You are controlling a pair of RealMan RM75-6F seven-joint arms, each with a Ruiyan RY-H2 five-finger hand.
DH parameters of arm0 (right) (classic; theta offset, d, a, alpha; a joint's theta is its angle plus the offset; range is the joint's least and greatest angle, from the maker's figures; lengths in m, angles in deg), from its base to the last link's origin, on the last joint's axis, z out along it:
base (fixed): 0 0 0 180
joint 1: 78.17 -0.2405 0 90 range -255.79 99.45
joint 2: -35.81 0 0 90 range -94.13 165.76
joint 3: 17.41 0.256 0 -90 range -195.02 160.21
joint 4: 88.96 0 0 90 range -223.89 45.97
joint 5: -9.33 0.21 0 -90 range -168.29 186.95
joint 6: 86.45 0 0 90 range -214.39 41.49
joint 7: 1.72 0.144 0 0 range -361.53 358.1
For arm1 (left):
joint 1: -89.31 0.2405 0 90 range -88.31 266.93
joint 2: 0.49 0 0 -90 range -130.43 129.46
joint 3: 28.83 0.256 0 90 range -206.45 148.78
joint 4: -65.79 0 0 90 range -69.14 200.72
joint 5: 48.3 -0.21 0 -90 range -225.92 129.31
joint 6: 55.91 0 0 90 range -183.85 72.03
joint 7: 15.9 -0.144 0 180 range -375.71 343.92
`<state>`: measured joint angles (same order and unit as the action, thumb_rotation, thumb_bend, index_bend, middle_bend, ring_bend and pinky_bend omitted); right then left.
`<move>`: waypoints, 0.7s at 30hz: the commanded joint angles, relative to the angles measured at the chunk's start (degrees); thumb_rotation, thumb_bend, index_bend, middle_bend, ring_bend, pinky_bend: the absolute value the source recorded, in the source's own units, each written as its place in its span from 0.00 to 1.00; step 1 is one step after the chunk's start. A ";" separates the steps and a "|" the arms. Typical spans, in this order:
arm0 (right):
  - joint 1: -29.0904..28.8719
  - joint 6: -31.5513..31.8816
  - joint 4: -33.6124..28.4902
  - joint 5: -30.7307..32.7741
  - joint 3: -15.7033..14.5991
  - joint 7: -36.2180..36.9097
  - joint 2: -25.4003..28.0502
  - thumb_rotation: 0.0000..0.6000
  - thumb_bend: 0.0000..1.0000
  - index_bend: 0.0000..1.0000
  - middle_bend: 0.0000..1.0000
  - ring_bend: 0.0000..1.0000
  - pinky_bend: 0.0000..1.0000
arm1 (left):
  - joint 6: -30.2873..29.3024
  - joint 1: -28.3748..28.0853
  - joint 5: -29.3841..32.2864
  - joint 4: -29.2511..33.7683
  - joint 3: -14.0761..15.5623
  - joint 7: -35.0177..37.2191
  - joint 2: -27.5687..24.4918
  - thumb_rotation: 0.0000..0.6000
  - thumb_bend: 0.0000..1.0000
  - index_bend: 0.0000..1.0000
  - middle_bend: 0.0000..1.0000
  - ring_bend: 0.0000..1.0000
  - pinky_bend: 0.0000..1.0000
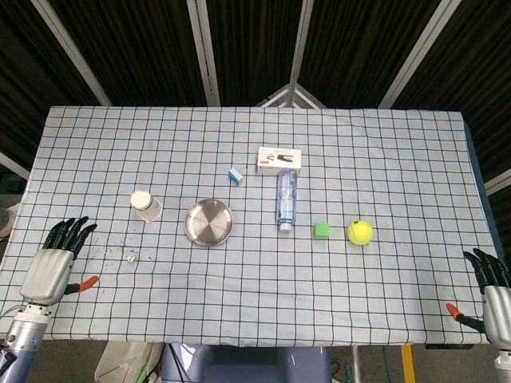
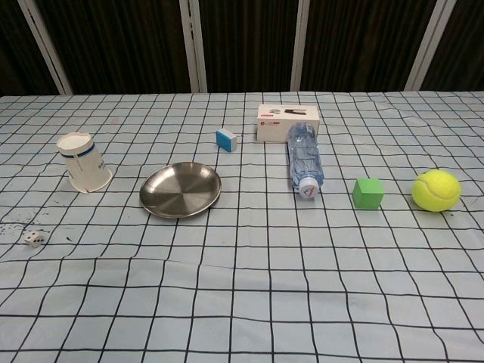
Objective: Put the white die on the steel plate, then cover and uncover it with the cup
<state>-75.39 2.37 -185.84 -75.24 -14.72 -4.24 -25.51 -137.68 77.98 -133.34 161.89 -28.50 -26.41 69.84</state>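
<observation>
checked tablecloth (image 2: 249, 302) | cup (image 2: 83, 162) inverted, flat on its rim | die (image 2: 32, 239) beside plate (image 2: 181, 189)

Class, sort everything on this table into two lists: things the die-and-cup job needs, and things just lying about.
Needed: die, steel plate, cup.

Lying about: water bottle, white box, blue eraser, green cube, tennis ball.

Die (image 2: 32, 239) left of plate (image 2: 181, 189), before cup (image 2: 84, 162)

White die (image 2: 32, 239), steel-grey plate (image 2: 181, 189), white blue-banded cup (image 2: 83, 162), black-gridded pale tablecloth (image 2: 249, 287), green cube (image 2: 368, 193), yellow-green ball (image 2: 436, 190)
</observation>
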 commanded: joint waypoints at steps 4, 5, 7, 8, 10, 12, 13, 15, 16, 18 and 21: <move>0.24 0.40 -0.14 0.14 0.02 -0.48 0.05 1.00 0.04 0.16 0.12 0.12 0.02 | 0.55 0.04 0.62 -0.13 -0.28 -0.06 -0.09 1.00 0.20 0.11 0.03 0.00 0.04; 0.35 0.66 -0.30 0.12 0.05 -0.57 0.10 1.00 0.04 0.16 0.12 0.12 0.02 | 0.81 0.02 0.78 -0.14 -0.29 0.03 -0.20 1.00 0.20 0.11 0.03 0.00 0.04; 0.47 0.95 -0.49 -0.02 0.05 -0.65 0.19 1.00 0.04 0.16 0.12 0.12 0.02 | 1.09 -0.03 0.90 -0.11 -0.35 0.16 -0.33 1.00 0.20 0.11 0.03 0.00 0.04; 0.52 1.00 -0.58 -0.08 -0.01 -0.72 0.25 1.00 0.04 0.16 0.12 0.12 0.02 | 1.16 -0.05 0.96 -0.10 -0.43 0.23 -0.35 1.00 0.20 0.11 0.03 0.00 0.04; 0.61 1.22 -0.88 -0.20 0.00 -0.73 0.37 1.00 0.04 0.16 0.12 0.12 0.02 | 1.28 -0.06 1.13 -0.07 -0.58 0.19 -0.36 1.00 0.20 0.12 0.04 0.00 0.04; 0.66 1.43 -0.94 -0.31 0.04 -0.72 0.42 1.00 0.04 0.16 0.12 0.12 0.02 | 1.35 -0.12 1.15 -0.10 -0.70 0.22 -0.28 1.00 0.20 0.12 0.04 0.00 0.04; 0.69 1.43 -0.91 -0.18 0.07 -0.73 0.46 1.00 0.04 0.16 0.12 0.12 0.02 | 1.44 -0.17 1.19 -0.20 -0.79 0.24 -0.17 1.00 0.21 0.13 0.04 0.00 0.04; 0.74 1.20 -0.94 0.34 0.14 -0.48 0.52 1.00 0.04 0.16 0.12 0.12 0.02 | 2.09 -0.39 1.48 -0.72 -0.85 -0.04 0.14 1.00 0.21 0.13 0.04 0.00 0.04; 0.75 1.11 -0.98 0.47 0.14 -0.37 0.55 1.00 0.04 0.16 0.12 0.12 0.02 | 2.44 -0.53 1.52 -0.98 -0.82 -0.12 0.26 1.00 0.21 0.13 0.04 0.00 0.04; 0.75 1.01 -1.01 0.44 0.07 -0.32 0.60 1.00 0.04 0.16 0.12 0.12 0.02 | 3.03 -0.79 1.51 -1.45 -0.81 0.01 0.55 1.00 0.21 0.13 0.05 0.00 0.04; 0.75 0.81 -0.98 0.35 -0.10 -0.39 0.61 1.00 0.04 0.16 0.12 0.12 0.02 | 3.29 -1.05 1.21 -2.03 -0.89 0.32 1.01 1.00 0.21 0.17 0.07 0.00 0.04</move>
<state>-74.64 3.19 -186.82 -74.89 -14.80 -4.61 -24.90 -134.44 77.03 -132.01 160.03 -29.35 -26.20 70.69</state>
